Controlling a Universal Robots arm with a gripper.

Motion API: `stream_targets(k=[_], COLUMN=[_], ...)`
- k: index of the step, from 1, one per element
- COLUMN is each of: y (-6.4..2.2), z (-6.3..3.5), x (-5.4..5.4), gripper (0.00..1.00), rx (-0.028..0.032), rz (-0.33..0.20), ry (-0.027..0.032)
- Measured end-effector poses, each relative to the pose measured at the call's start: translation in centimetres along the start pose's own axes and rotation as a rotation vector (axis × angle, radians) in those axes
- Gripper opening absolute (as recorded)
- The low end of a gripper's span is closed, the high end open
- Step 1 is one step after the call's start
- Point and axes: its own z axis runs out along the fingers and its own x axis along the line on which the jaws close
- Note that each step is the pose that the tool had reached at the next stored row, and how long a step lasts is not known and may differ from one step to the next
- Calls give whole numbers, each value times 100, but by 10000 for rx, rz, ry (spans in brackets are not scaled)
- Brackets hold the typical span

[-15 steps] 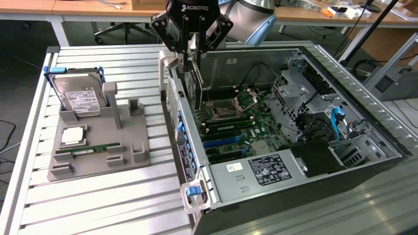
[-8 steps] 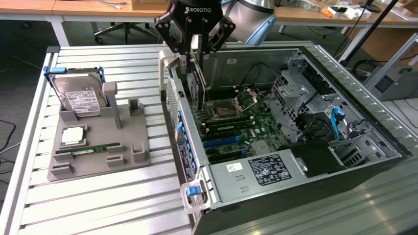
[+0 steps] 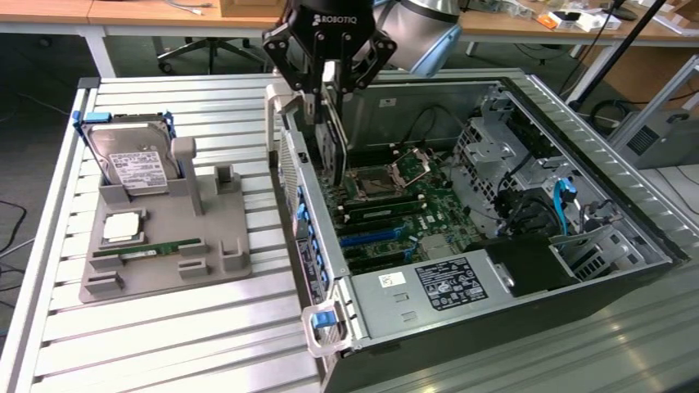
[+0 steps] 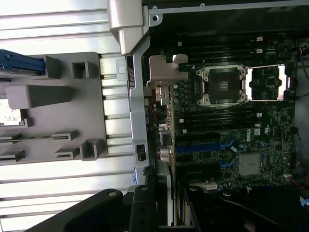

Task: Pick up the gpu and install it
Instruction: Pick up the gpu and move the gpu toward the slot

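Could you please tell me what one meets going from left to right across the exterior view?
Hard drive → gpu gripped in the pincer → CPU socket → blue cable.

1. Couldn't read the label (image 3: 139,169) on the hard drive (image 3: 114,141), too tiny.
2. Lost the gripper (image 3: 331,105) top past the exterior view's upper edge.
3. Caught the gpu (image 3: 336,143) edge-on, couldn't make out either face.
4. Got the gray fixture (image 4: 58,96) chopped by the wrist view's edge.
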Motion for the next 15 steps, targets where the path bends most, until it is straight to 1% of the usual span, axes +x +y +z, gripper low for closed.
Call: stream_targets(k=[15], y=[5], z=[44], x=[-52], gripper=[27], rx=[9], rz=[0], ry=[0])
